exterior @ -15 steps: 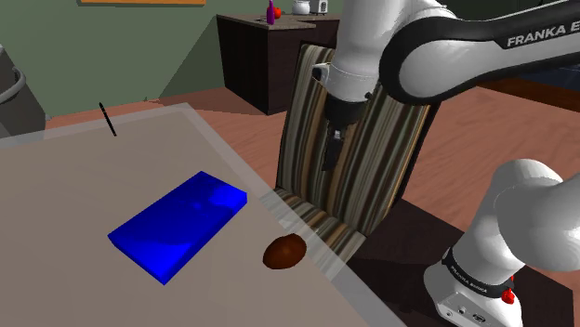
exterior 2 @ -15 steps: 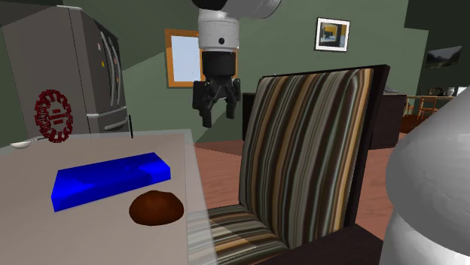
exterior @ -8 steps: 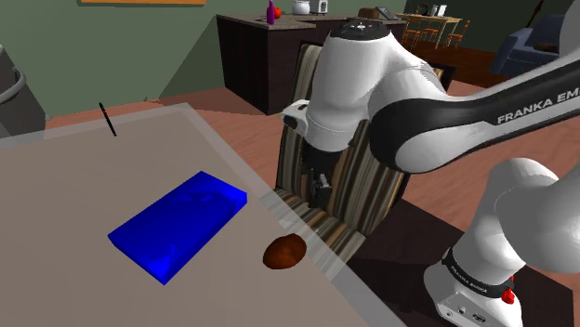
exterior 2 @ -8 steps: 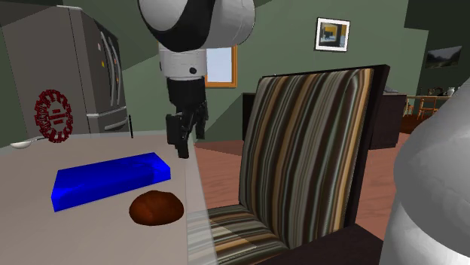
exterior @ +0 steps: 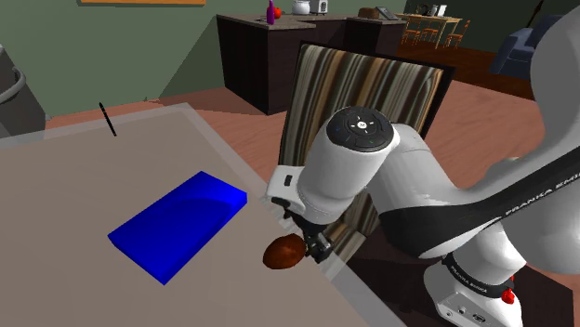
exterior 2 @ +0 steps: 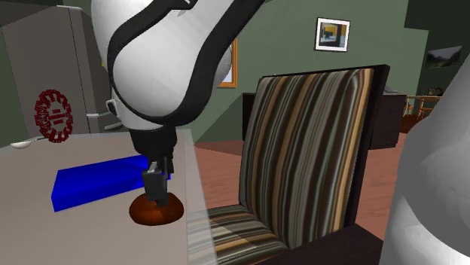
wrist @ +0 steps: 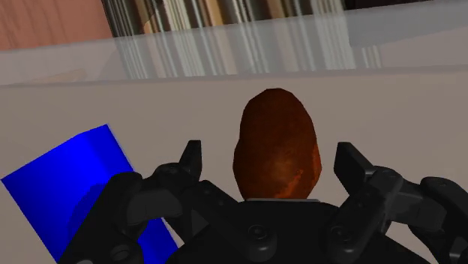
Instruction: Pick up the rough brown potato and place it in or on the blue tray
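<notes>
Gripper [wrist: 270, 156]: open, straddling the potato [wrist: 276, 139];
Risk: potato may squirt out on closing; table [exterior: 74, 186] edge just beside, shoulder view's lower middle

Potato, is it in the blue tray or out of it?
Out. The potato lies on the table beside the blue tray; the open hand straddles it, fingers not touching.
</notes>
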`<state>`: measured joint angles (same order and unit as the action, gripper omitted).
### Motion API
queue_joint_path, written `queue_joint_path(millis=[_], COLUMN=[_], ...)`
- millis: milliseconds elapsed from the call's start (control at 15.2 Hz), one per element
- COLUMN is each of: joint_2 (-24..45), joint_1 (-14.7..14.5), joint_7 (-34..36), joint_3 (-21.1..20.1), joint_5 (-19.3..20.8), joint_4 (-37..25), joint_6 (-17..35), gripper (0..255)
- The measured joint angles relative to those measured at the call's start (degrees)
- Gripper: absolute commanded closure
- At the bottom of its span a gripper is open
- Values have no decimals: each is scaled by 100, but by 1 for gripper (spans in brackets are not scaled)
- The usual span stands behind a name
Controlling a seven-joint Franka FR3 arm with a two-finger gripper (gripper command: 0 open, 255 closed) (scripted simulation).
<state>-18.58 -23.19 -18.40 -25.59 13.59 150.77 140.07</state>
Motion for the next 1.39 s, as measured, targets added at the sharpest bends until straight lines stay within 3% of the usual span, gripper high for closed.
queue_joint_path(millis=[594,990,1056,1386], joint_2=[698,748,748,744], joint_1=[332,364,364,364], joint_7=[457,498,498,499], joint_3=[-284,-292,-292,-291], joint_5=[845,912,912,911], joint_4=[119,117,117,117], joint_6=[735,779,779,777], gripper=[0,0,255,255])
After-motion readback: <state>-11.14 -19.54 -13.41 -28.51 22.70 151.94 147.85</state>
